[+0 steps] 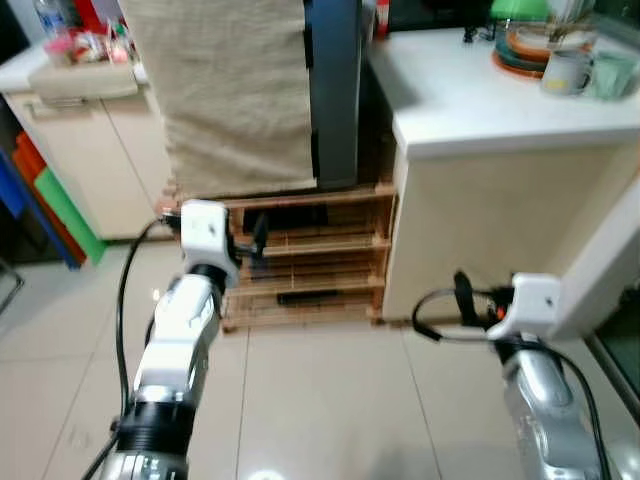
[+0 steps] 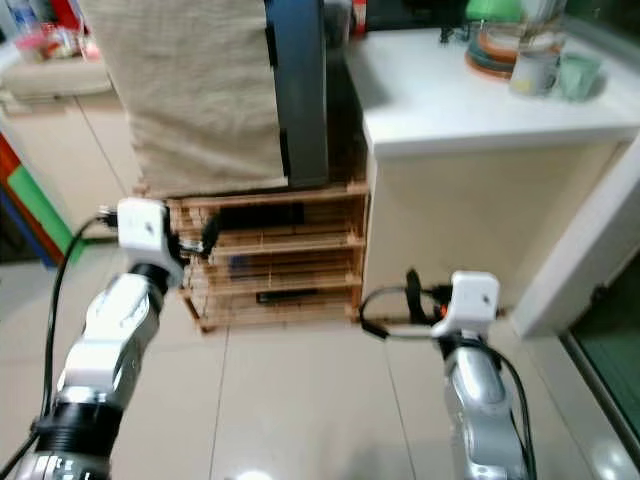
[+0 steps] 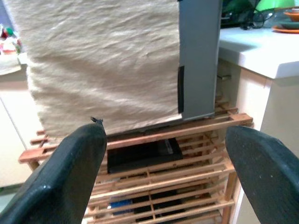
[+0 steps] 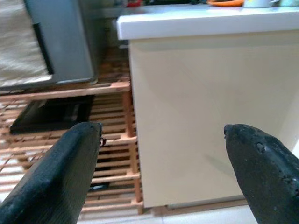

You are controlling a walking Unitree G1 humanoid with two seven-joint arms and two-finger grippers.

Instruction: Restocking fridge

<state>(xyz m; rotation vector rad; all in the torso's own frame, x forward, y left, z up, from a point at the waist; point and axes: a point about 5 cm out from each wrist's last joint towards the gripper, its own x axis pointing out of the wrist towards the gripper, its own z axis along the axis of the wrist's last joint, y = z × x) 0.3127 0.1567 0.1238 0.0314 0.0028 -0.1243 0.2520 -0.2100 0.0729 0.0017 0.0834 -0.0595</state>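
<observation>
I have both arms raised in front of me over the pale tiled floor [image 1: 330,400]. The left gripper [image 3: 168,177] is at about 10 o'clock in my head view, the right gripper [image 4: 163,172] at about 4 o'clock; on both, the two black fingers stand wide apart with nothing between them.

The fridge [image 1: 335,90] is at 12 o'clock, a grey upright body. A beige woven cloth [image 1: 225,90] hangs over it just to its 9 o'clock side and covers most of that front. I cannot tell from these views whether the door is open or closed.

The fridge stands on a slatted wooden rack [image 1: 310,260] with several tiers. A flat black item [image 3: 142,154] lies on the upper tier and another dark item lower down; I cannot identify either. The left gripper is near the rack's left end, not touching it.

At 2 o'clock of the rack, just beside it, is a cream cabinet with a white countertop [image 1: 480,100]. At the far end of the counter are stacked plates [image 1: 525,50], a mug [image 1: 565,72] and a light green cup [image 1: 610,75]. The right gripper faces the cabinet's side panel.

At 10 o'clock, well apart, is a second cream counter [image 1: 70,75] with small cluttered items, too blurred to name.
</observation>
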